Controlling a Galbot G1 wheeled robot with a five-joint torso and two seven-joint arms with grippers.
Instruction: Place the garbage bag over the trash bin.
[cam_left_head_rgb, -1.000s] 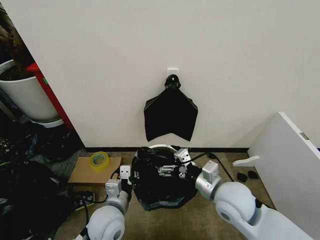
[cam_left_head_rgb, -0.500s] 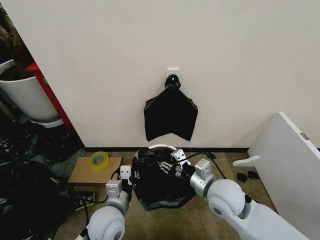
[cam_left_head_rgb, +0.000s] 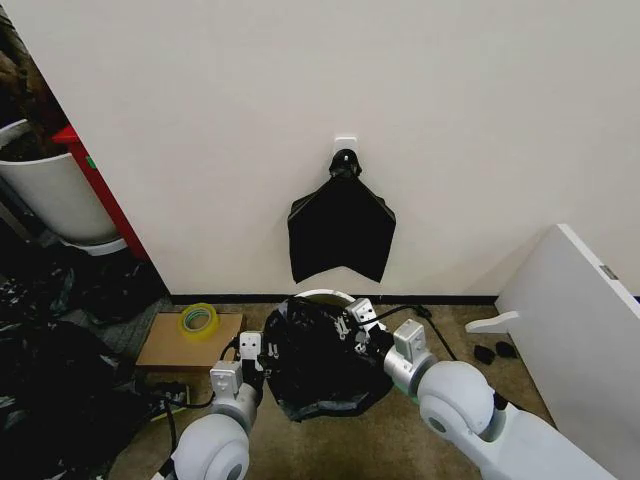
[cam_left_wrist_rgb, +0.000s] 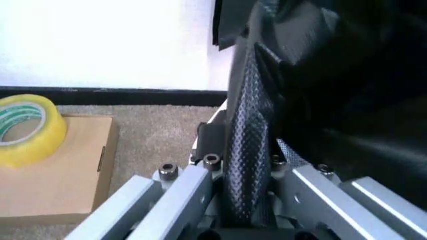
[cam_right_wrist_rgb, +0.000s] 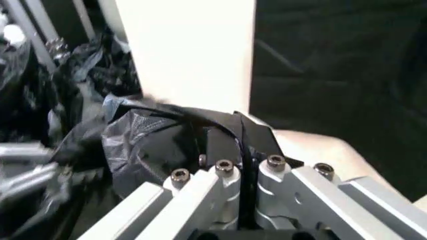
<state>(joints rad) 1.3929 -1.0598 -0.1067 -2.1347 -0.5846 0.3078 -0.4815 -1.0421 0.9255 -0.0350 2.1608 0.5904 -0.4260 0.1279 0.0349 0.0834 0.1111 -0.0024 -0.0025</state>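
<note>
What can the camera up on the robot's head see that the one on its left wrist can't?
Only the head view shows the right gripper and the red cabinet. Only the left wrist view shows the left gripper close up, its fingers shut on the garbage bag. Both show the bag, yellow tape roll, cardboard box and wall.

The head view looks forward and down from above at the floor by the wall (cam_left_head_rgb: 200, 120). Each wrist view sits low, right behind its own pincer, close against the garbage bag (cam_left_head_rgb: 320, 360). The left wrist view shares the tape roll (cam_left_wrist_rgb: 23, 127) with the head view.
</note>
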